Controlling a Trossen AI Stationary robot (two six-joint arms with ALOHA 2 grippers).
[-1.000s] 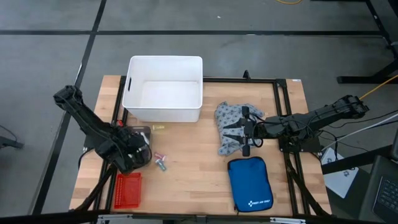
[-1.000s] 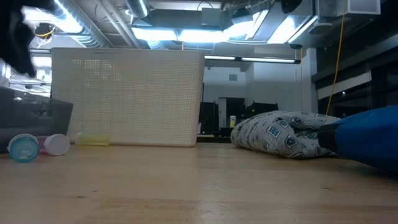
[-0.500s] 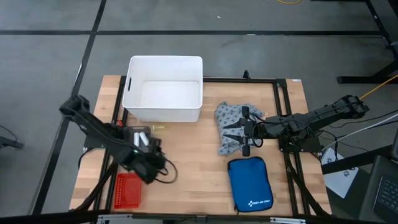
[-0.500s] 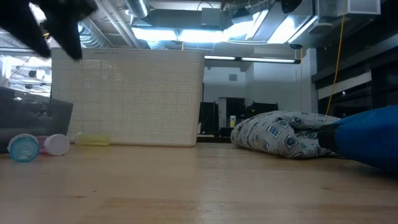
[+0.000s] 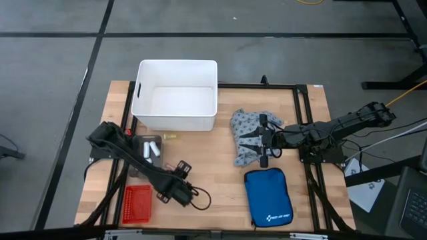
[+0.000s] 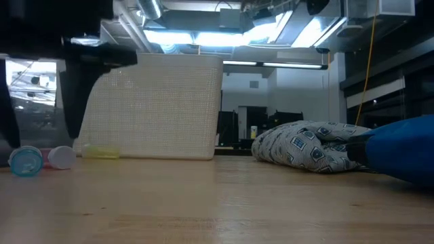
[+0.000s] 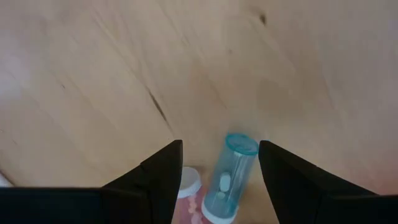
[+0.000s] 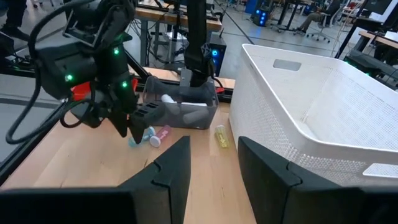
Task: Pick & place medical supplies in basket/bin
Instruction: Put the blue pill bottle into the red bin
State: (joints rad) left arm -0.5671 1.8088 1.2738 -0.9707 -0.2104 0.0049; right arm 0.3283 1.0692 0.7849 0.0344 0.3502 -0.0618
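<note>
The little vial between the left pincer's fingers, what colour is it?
The vial is clear light blue with small white pills inside; the left wrist view shows it best.

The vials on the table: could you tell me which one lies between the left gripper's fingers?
The blue-capped vial, framed by the open left gripper; the pink vial sits beside one finger.

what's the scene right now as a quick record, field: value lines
left gripper: open, over blue-capped vial lying on the table
second vial: pink one beside it
right gripper: part open, high above the dotted cloth garment
red basket: table's front left corner
white tub: table's back edge
white rolls: in clear tray
blue zip pouch: front right
</note>
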